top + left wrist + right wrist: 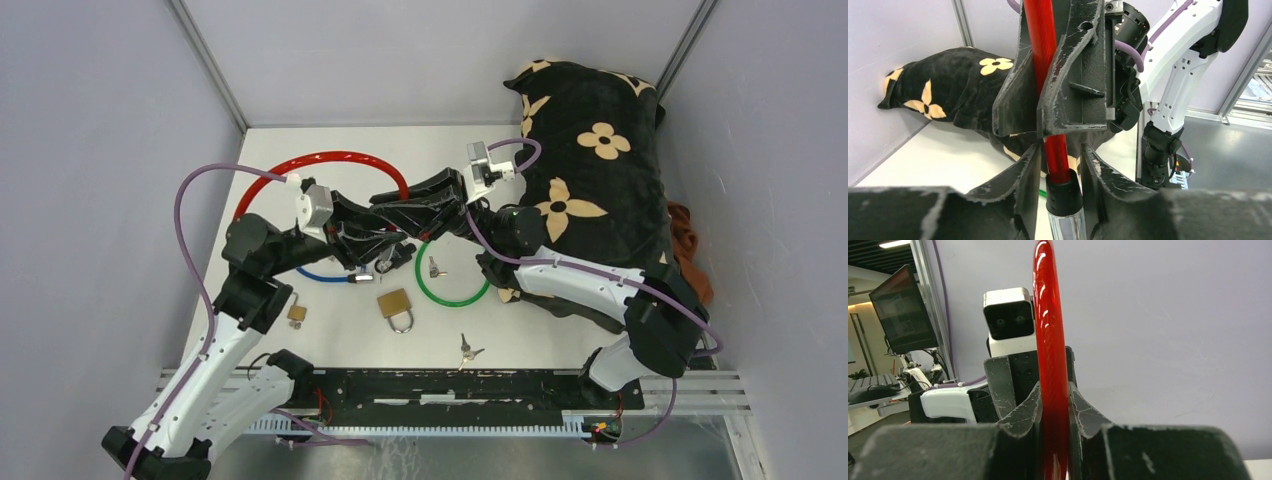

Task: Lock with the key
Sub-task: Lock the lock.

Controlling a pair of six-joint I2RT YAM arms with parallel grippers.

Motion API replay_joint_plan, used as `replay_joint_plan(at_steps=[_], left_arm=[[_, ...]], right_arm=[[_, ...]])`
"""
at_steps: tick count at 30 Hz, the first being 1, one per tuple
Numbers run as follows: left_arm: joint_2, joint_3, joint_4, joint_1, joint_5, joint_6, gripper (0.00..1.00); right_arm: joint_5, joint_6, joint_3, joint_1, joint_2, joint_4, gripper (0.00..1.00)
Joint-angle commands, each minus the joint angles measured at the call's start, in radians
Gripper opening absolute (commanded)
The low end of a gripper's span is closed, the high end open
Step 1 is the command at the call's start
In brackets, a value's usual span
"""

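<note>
Both arms meet over the middle of the table [300,350] in the overhead view, and only the right one holds the red cable lock [330,158], whose loop arcs across the upper left of centre. The right gripper [1053,390] is clamped on the red cable, which runs straight up between its fingers [1020,412]. In the left wrist view the left gripper [1060,150] sits low in the frame with the cable's black collar and silver end between its fingers [1023,180]. It appears not yet clenched on it, though the contact is hard to see. A pair of keys lies inside the green cable loop [455,295] at centre, just below the grippers. A key bunch [468,350] lies near the bottom edge, and a brass padlock [397,305] is left of it. A black flowered cushion [590,150] fills the upper right.
</note>
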Motion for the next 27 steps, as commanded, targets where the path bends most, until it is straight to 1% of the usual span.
replay_joint_plan(at_steps=[1,2,4,5,7,8,9,11,12,15,16,17,19,21,23,24,26,27], left_arm=[[0.013,-0.001,0.015,-0.002,-0.032,0.033,0.46],[0.014,-0.006,0.012,-0.002,-0.026,0.030,0.49],[0.019,-0.009,0.005,-0.002,-0.030,0.025,0.51],[0.020,-0.009,0.003,-0.002,-0.034,0.025,0.51],[0.022,-0.006,0.004,-0.002,-0.035,0.026,0.47],[0.023,-0.004,0.005,-0.002,-0.033,0.027,0.43],[0.022,-0.002,0.006,-0.002,-0.030,0.031,0.33],[0.013,0.002,0.006,-0.002,-0.032,0.039,0.07],[0.008,0.003,0.002,-0.002,-0.039,0.042,0.03],[-0.011,0.015,-0.046,-0.002,-0.063,0.065,0.02],[-0.016,0.024,-0.086,-0.003,-0.081,0.078,0.02],[-0.019,0.034,-0.138,-0.003,-0.112,0.091,0.02],[-0.022,0.059,-0.323,-0.003,-0.163,0.153,0.02],[-0.018,0.091,-0.534,-0.002,-0.200,0.255,0.02],[-0.001,0.138,-0.754,-0.003,-0.218,0.394,0.02],[0.010,0.165,-0.868,-0.002,-0.229,0.476,0.02],[0.029,0.221,-1.091,-0.003,-0.276,0.654,0.02],[0.036,0.244,-1.166,-0.003,-0.309,0.753,0.02]], right_arm=[[0.017,0.005,0.068,0.015,0.001,0.119,0.00],[0.015,0.005,0.072,0.017,0.003,0.121,0.00],[0.013,0.001,0.076,0.024,0.003,0.122,0.00],[0.014,-0.001,0.076,0.026,0.003,0.121,0.00],[0.014,-0.005,0.080,0.033,0.008,0.116,0.00],[0.015,-0.004,0.082,0.037,0.015,0.116,0.00],[0.014,-0.001,0.087,0.041,0.022,0.118,0.00],[0.006,0.007,0.085,0.047,0.033,0.123,0.00],[0.004,0.012,0.082,0.047,0.035,0.124,0.00],[0.010,-0.002,0.042,0.045,0.016,0.112,0.00],[0.012,-0.012,0.025,0.041,0.003,0.089,0.06],[0.014,-0.023,0.007,0.033,-0.015,0.063,0.19],[0.015,-0.033,-0.049,-0.009,-0.065,0.009,0.42],[0.018,-0.033,-0.119,-0.075,-0.136,-0.062,0.54],[-0.004,-0.058,-0.158,-0.151,-0.205,-0.210,0.62],[-0.013,-0.089,-0.164,-0.183,-0.245,-0.317,0.65],[0.005,-0.226,-0.158,-0.232,-0.313,-0.535,0.69],[0.040,-0.300,-0.146,-0.244,-0.350,-0.665,0.70]])
